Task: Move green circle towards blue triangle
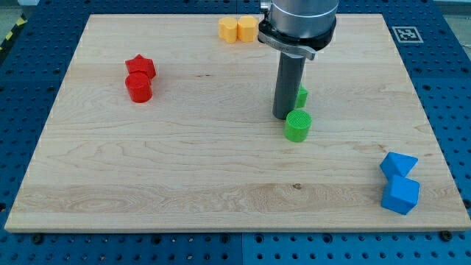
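Tip (pixel 284 116) touching green circle (pixel 298 126) at its 10 o'clock. Blue triangle (pixel 398 164) well apart at 4 o'clock. No fingers: bare rod.

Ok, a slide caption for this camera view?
My tip sits just upper-left of the green circle; blue triangle waits far right.

A lab bench: a wooden counter (pixel 221 184) sits on a blue perforated base (pixel 449 88), with a fiducial marker (pixel 404 33).

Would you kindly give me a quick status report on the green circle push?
My tip down, touching green circle at its upper left. Blue triangle far off at the view's lower right. Path between clear; second green block behind rod.
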`<action>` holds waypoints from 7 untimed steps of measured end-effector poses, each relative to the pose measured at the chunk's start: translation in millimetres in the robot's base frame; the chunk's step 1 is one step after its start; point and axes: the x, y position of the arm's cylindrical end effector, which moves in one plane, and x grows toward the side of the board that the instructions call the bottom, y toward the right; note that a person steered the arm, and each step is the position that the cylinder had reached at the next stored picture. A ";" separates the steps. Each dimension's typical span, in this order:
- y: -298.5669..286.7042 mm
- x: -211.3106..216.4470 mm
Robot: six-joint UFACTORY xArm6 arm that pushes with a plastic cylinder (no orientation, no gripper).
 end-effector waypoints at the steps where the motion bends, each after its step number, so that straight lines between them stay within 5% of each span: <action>1: 0.0 0.0; 7: 0.6 82.5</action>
